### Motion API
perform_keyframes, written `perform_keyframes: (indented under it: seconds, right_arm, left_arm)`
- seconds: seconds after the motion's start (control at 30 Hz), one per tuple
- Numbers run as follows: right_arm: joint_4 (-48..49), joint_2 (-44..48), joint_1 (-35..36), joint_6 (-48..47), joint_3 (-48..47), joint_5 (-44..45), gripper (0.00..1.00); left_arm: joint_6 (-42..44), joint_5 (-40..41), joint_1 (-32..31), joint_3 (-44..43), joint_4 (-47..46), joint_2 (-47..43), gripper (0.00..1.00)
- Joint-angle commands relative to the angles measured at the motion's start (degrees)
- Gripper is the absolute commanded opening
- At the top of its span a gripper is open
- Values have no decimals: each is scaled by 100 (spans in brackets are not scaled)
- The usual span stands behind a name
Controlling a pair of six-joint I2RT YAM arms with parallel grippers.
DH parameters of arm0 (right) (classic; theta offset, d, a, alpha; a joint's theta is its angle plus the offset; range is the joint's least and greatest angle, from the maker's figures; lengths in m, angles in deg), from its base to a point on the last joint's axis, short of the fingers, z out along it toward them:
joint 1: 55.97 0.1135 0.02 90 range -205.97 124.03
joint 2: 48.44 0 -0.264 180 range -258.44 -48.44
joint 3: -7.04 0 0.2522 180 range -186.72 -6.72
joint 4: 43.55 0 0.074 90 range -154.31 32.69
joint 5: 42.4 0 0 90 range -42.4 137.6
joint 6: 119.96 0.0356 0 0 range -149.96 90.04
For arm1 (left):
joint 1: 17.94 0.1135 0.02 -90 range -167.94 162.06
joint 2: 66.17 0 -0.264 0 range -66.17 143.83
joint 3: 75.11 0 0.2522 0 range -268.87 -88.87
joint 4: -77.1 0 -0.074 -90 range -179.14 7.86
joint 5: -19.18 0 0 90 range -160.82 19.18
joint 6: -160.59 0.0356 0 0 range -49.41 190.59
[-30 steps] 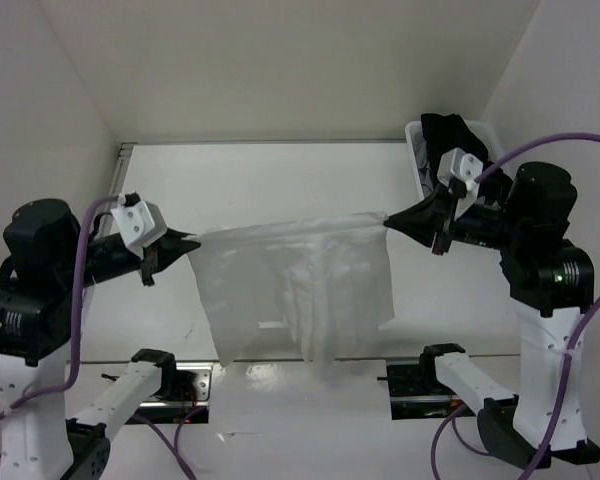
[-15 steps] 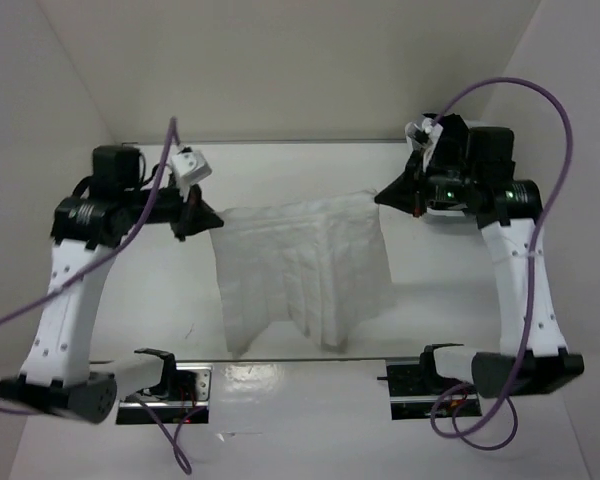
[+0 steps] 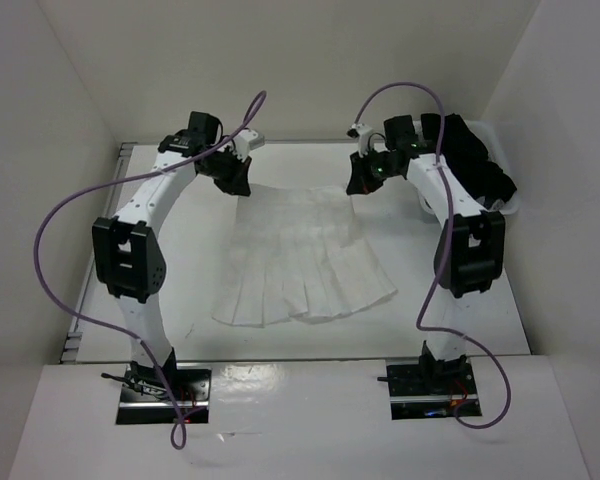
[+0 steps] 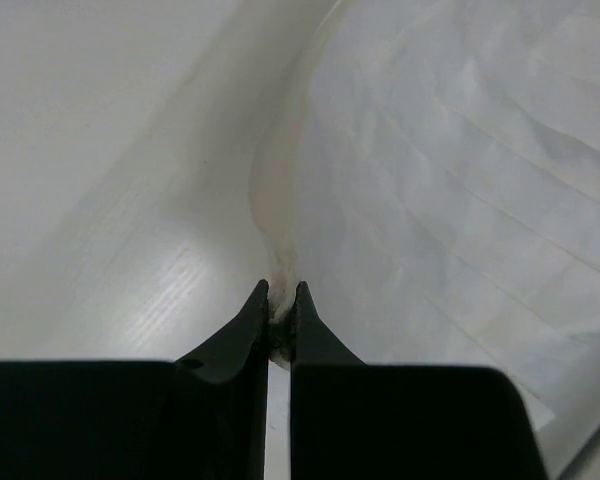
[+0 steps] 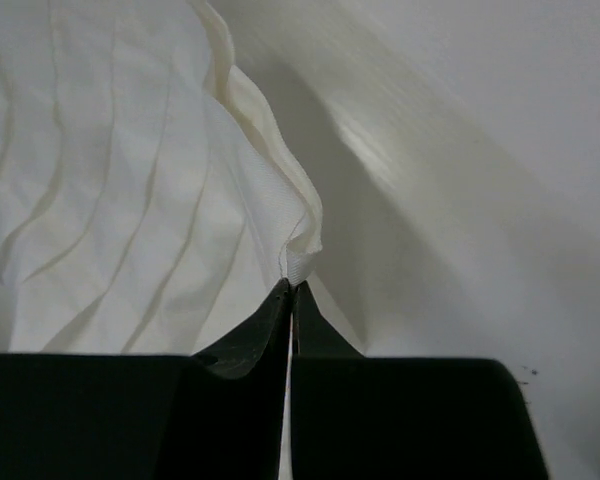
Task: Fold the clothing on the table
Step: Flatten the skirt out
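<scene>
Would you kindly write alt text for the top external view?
A white pleated skirt lies spread on the table, its far waistband corners pinched by the left gripper and the right gripper. Black garments sit in a basket at far right.

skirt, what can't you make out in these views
- Top view: where the left gripper and right gripper pinch the skirt, hidden under their wrists.
- Right wrist view: the hem, past the frame's top and left edges.
- Top view: black garments, count unclear, heaped partly behind the right arm.
</scene>
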State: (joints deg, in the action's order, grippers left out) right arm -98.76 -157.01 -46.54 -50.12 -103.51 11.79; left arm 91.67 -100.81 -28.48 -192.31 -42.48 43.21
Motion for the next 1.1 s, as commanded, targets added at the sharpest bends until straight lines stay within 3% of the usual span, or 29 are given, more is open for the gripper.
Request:
perform_keyframes:
  seconds: [0.0, 0.23, 0.3, 0.33, 0.37, 0.4, 0.43, 0.47, 0.53, 0.63, 0.73, 0.9, 0.93, 1.07]
  right_arm:
    - [673, -531, 41, 65, -647, 557, 0]
    - [902, -1771, 156, 117, -1982, 1181, 0]
    - [902, -2105, 208, 179, -2464, 1312, 0]
    - [902, -2202, 208, 249, -2624, 1392, 0]
    - [902, -2386, 269, 302, -2773, 1506, 9]
    - [850, -2457, 339, 302, -3036, 1655, 27]
    - [849, -2510, 340, 381, -3152, 2065, 66]
    - [849, -2511, 410, 469, -3274, 2270, 76]
    - [849, -2581, 463, 679, -3565, 2709, 90]
    - [595, -2134, 463, 926, -3627, 2484, 94]
    - [463, -1405, 638, 997, -2970, 1807, 98]
    - [463, -272, 1778, 366, -1064, 2393, 99]
    - [463, -183, 1964, 277, -539, 2517, 99]
    - [577, 21, 2782, 74, 353, 2579, 99]
  left_arm:
    - [133, 415, 9, -763, -525, 598, 0]
    - [-77, 916, 61, -2029, -842, 1708, 0]
    - [-191, 1144, 114, -2574, -842, 1997, 8]
    - [-253, 1145, 114, -2715, -842, 2069, 19]
    - [-254, 1285, 114, -2856, -842, 2209, 38]
    - [-410, 1382, 114, -3075, -842, 2262, 53]
    - [-499, 1478, 114, -3173, -894, 2263, 68]
    - [-587, 1688, 175, -3278, -895, 2332, 89]
    - [-964, 1892, 280, -3445, -895, 2333, 100]
    - [-1464, 1892, 543, -3578, -825, 2114, 100]
    - [-1764, 1498, 834, -2957, -772, 1474, 100]
    - [-1818, 1452, 1458, -594, -1219, -555, 100]
    - [-1766, 1453, 1642, 202, -1220, -1159, 100]
    - [-1642, 1453, 2222, 1649, -1019, -2534, 100]
